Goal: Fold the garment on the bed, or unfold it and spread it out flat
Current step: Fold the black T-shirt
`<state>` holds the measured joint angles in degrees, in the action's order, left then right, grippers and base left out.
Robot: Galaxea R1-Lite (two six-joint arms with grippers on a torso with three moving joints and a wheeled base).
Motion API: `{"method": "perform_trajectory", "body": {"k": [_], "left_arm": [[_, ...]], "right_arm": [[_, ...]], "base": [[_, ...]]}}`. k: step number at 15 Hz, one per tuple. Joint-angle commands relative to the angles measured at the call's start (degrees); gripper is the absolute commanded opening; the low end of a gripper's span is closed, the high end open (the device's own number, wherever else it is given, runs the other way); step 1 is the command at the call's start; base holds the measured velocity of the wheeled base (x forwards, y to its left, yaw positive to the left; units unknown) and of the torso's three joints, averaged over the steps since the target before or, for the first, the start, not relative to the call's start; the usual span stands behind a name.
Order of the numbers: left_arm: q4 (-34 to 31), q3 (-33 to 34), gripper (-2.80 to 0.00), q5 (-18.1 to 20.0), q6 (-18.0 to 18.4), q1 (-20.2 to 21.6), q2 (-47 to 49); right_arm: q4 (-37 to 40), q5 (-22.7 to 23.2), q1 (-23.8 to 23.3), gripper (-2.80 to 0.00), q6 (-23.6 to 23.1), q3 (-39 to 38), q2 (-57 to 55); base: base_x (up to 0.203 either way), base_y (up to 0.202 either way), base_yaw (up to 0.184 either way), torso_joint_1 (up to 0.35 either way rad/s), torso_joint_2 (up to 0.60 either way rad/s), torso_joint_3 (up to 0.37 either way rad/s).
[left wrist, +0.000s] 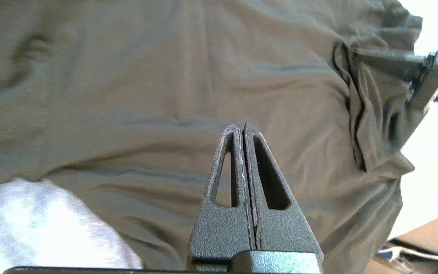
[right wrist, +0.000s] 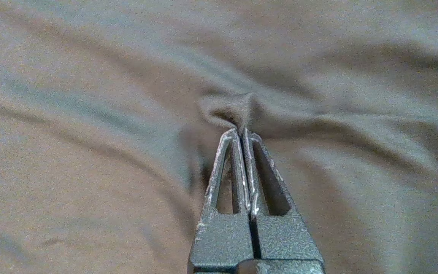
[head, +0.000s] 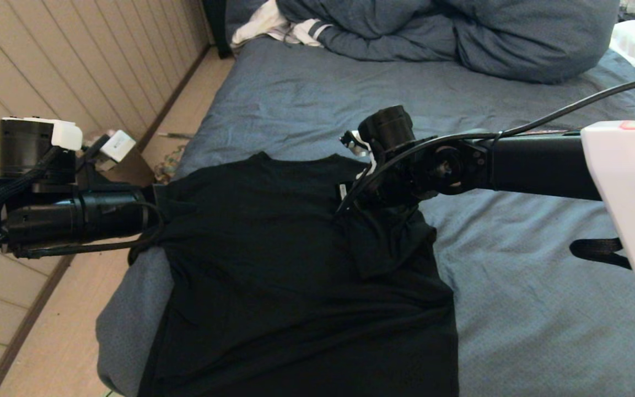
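Garment: one black T-shirt (head: 295,275), plain side up, lies on the near left part of the bed (head: 516,309). Its near hem runs out of the head view, and its left edge drapes toward the mattress side.

Right gripper: the right gripper (right wrist: 242,131) sits low over the shirt's far right shoulder area. Its fingers are pressed together, with a small peak of cloth pinched at the tips. The fabric puckers into radiating creases there, which suggests a lifting pull.

Folded flap: beside that pinch a sleeve or shoulder flap (head: 389,242) lies doubled over onto the body, probably the part this grip is meant to carry.

Left gripper: the left gripper (left wrist: 245,127) reaches in from the left over the shirt's left shoulder. Its fingers are closed tight. No cloth is caught between the tips in the left wrist view.

Pairing: both arms work opposite shoulders, a placement suited to moving the top edge evenly, as a fold or a spread would need.

Count, task things: one shirt, one bed, two grippers.

Count, other things: one rumpled blue duvet (head: 461,33) at the far end and one white striped piece of clothing (head: 284,27) at the far left.
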<state>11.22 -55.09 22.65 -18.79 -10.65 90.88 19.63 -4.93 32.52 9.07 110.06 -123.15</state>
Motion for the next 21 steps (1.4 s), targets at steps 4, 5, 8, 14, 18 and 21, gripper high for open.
{"method": "perform_trajectory", "body": {"k": [4,5,8,14,18,21], "left_arm": [[0.2,0.1,-2.8,0.1,-0.1,-0.2,0.0],[0.3,0.1,-2.8,0.1,-0.1,-0.2,0.0],[0.4,0.2,-2.8,-0.1,-0.1,-0.2,0.0],[0.4,0.2,-2.8,-0.1,-0.1,-0.2,0.1],[0.4,0.3,-2.8,-0.1,-0.2,-0.2,0.0],[0.9,0.5,-2.8,-0.1,-0.1,-0.2,0.0]], "right_arm": [[-4.1,-4.1,-0.3,-2.8,0.0,1.8,1.0],[-5.6,-5.2,-0.3,-2.8,0.0,1.9,1.0],[-8.6,-5.8,-0.3,-2.8,-0.1,2.0,1.0],[-13.2,-7.1,-0.4,-2.8,0.3,2.1,1.7],[-14.3,-8.1,-1.6,-2.8,0.2,2.1,4.0],[-14.2,-8.1,-2.9,-2.8,0.3,2.2,3.8]], "base": [[0.0,0.0,0.0,0.0,0.0,0.0],[0.0,0.0,0.0,0.0,0.0,0.0],[0.0,0.0,0.0,0.0,0.0,0.0],[0.0,0.0,0.0,0.0,0.0,0.0],[0.0,0.0,0.0,0.0,0.0,0.0],[0.0,0.0,0.0,0.0,0.0,0.0]]}}
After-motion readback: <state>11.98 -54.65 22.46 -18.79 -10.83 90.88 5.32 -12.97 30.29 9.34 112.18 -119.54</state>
